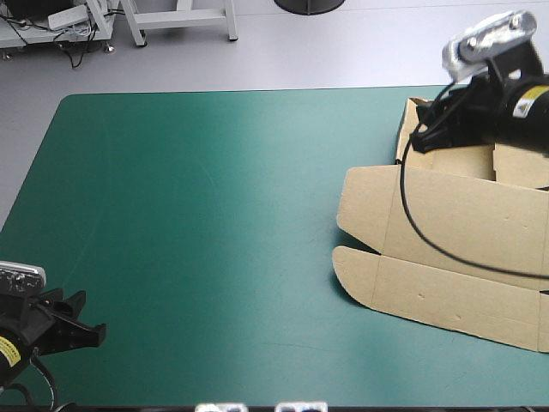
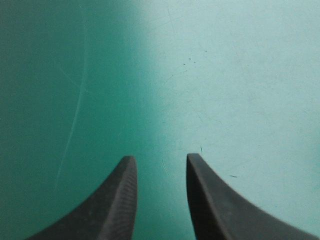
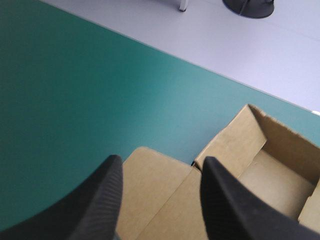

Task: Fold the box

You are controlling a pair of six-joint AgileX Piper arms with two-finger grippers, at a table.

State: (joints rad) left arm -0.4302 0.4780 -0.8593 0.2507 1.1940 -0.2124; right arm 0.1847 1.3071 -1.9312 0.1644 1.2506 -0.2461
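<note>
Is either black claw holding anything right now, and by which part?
Nothing is held. The left gripper is open over bare teal-green cover; the right gripper is open above the box.

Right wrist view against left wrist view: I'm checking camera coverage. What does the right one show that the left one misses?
Only the right wrist view shows the box: a flat panel between the fingers of the right gripper, raised walls beyond, plus the table's far edge. Only the left wrist view shows the left gripper, over bare teal-green cover with faint scratches. Both show that cover and a pair of open black fingers.
</note>
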